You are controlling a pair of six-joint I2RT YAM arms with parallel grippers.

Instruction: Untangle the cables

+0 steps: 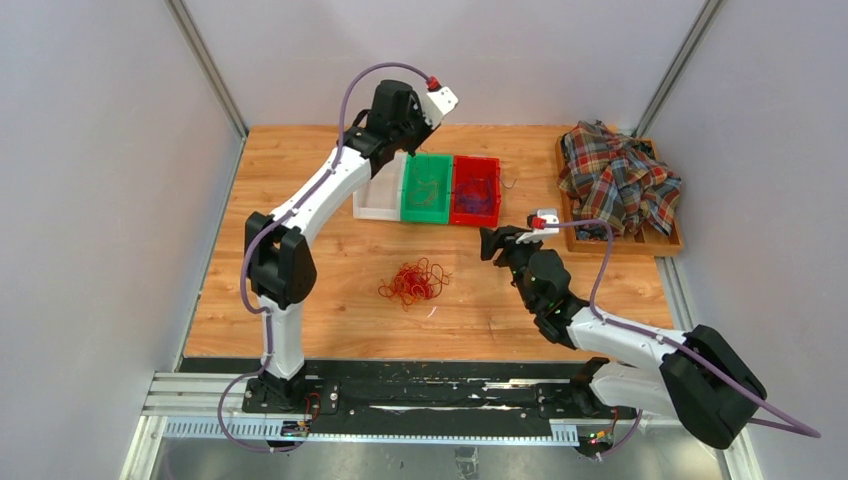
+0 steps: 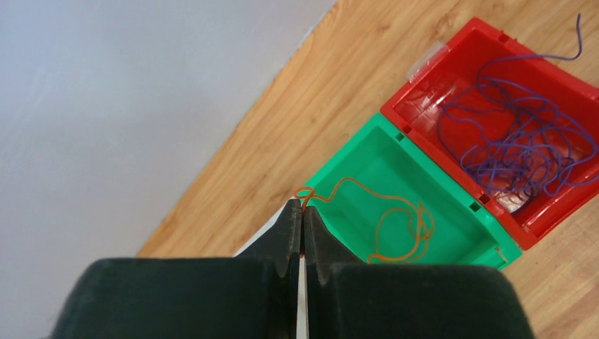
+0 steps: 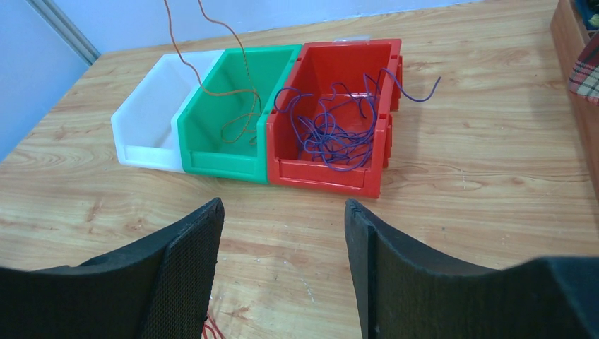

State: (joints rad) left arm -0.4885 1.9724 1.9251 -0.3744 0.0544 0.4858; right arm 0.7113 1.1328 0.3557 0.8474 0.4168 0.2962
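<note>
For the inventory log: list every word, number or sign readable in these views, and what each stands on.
No text can be read in any view. The white bin, green bin and red bin bear no legible print; the clear tab on the red bin's rim shows no marks either.

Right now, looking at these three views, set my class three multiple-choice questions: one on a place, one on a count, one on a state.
1. Where does the purple cable lie? A white bin; B green bin; C red bin.
2. How many bins stand in the row? A two; B three; C four.
3. The right tool is: A open and empty; B shut on a cable; C shut on a bin.
Answers: C, purple loops lie inside it; B, three sit side by side; A, its jaws stand apart with nothing between.
</note>
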